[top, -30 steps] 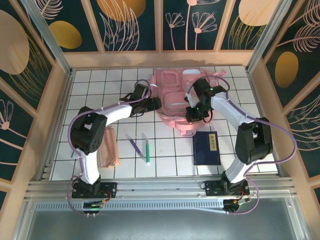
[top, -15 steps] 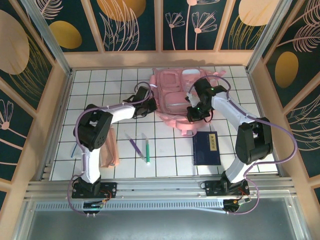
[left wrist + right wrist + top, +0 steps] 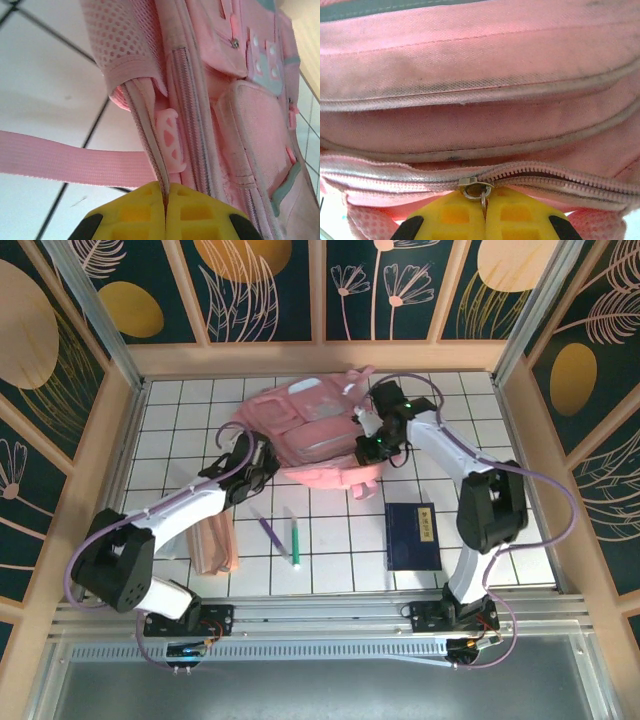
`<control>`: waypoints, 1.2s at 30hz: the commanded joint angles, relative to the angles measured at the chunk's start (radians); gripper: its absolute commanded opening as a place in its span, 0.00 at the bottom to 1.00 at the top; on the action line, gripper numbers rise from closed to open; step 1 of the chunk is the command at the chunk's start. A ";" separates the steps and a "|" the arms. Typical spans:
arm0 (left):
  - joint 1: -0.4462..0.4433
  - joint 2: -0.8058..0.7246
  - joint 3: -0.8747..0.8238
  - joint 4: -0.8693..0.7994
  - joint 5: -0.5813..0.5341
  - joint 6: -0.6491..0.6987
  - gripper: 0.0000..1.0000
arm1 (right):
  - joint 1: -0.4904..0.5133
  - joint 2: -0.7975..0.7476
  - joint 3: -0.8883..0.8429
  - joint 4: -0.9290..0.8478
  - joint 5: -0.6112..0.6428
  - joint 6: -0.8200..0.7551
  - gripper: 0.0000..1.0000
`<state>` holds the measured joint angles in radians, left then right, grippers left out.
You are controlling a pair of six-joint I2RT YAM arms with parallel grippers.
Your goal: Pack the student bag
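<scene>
Bag (image 3: 305, 430) packing has hardly begun, by my reckoning. The left gripper (image 3: 166, 196) is pinched together on a seam at the bag's edge. The right gripper (image 3: 484, 201) is clamped on the zip pull (image 3: 481, 193), and the zip beside it looks partly open, so opening seems to be the step in hand.

Outward from there, the bag lies askew at 12 o'clock on the worktop (image 3: 180, 410). What I take for its contents lies outside it: notebook (image 3: 414, 537) at 4 o'clock, purple pen (image 3: 269, 532) and green pen (image 3: 295, 538) near 6, pouch (image 3: 215, 542) at 8.

The overhead view gives that layout, with an arm at either side of the bag. The wrist views add the exact holds, plus a loose strap (image 3: 65, 157) and a plastic tab (image 3: 170, 140) by the left pinch.
</scene>
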<state>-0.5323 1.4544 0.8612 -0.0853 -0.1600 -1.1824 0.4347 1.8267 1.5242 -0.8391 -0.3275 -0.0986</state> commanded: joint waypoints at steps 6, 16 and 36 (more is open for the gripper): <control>-0.022 -0.017 -0.016 -0.022 -0.116 -0.136 0.00 | 0.029 0.223 0.239 -0.020 0.043 -0.006 0.00; -0.081 0.152 0.047 0.022 -0.328 -0.029 0.00 | -0.034 0.219 0.190 -0.191 -0.104 0.037 0.00; -0.134 0.151 0.086 0.076 -0.154 -0.113 0.00 | 0.097 0.141 -0.024 0.014 -0.509 0.430 0.00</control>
<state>-0.6418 1.6169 0.9092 -0.0814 -0.3996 -1.2026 0.5148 1.9499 1.4761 -0.8848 -0.7631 0.2470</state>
